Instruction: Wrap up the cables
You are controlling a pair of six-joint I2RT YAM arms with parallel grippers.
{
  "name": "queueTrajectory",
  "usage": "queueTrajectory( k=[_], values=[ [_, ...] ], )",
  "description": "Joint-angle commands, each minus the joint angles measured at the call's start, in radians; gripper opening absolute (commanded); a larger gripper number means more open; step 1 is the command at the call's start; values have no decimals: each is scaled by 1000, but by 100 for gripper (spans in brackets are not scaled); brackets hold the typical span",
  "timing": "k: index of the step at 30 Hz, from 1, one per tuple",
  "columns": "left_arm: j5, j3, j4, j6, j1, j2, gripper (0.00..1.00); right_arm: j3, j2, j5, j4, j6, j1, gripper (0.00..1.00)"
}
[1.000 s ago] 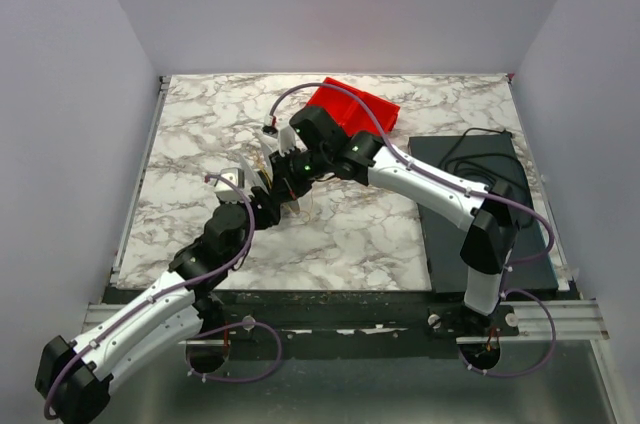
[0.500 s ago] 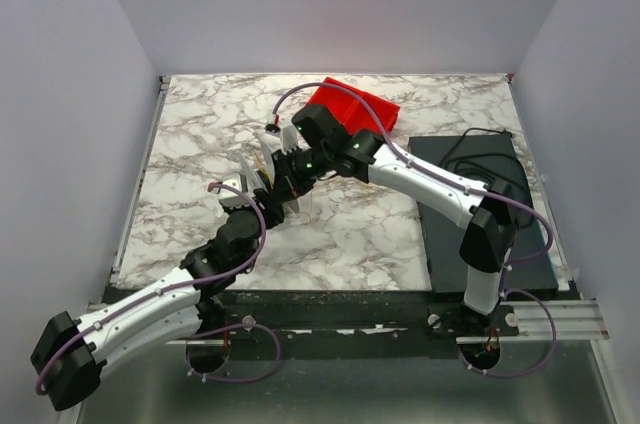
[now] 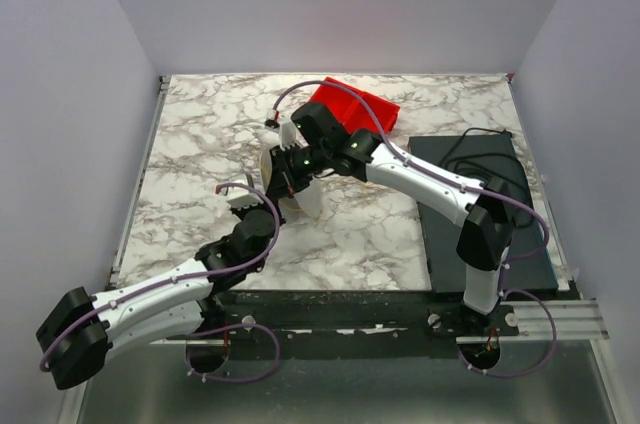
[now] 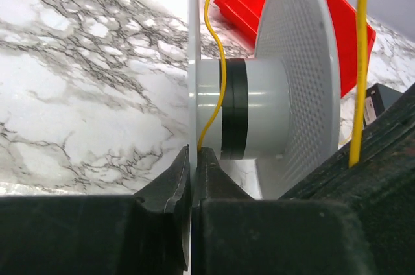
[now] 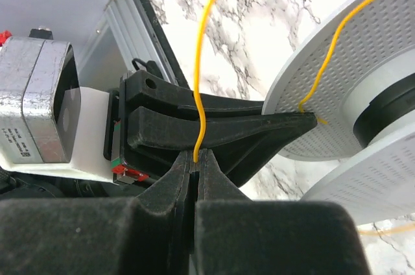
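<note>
A white spool [image 4: 259, 106] with perforated flanges and a black band on its hub hangs above the marble, seen small in the top view as the spool [image 3: 298, 174]. A thin yellow cable [image 4: 214, 61] runs down over the hub. My left gripper [image 4: 192, 153] is shut on the edge of the spool's near flange. A second strand of the cable [image 5: 202, 80] rises from my right gripper [image 5: 196, 157], which is shut on it just beside the spool flange [image 5: 350, 61]. In the right wrist view the left gripper's fingers [image 5: 214, 126] reach the flange rim.
A red bin [image 3: 352, 109] lies at the back of the marble table [image 3: 200, 134], close behind the right wrist. A black mat [image 3: 480, 224] with a thicker black cord [image 3: 480, 156] on it covers the right side. Both arms cross near the table's middle.
My left gripper has gone from open to shut, closing on the spool's flange. The left arm has only turned a little. The right gripper stays shut on the cable.
</note>
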Motion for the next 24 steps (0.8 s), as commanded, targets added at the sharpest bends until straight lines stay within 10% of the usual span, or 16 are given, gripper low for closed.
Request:
queueTrajectory(
  k=[1, 24],
  values=[
    [15, 19, -32, 12, -10, -32, 0, -3, -20, 10, 73, 24, -12, 1],
    [394, 40, -142, 323, 118, -296, 0, -56, -152, 429, -42, -93, -66, 1]
  ],
)
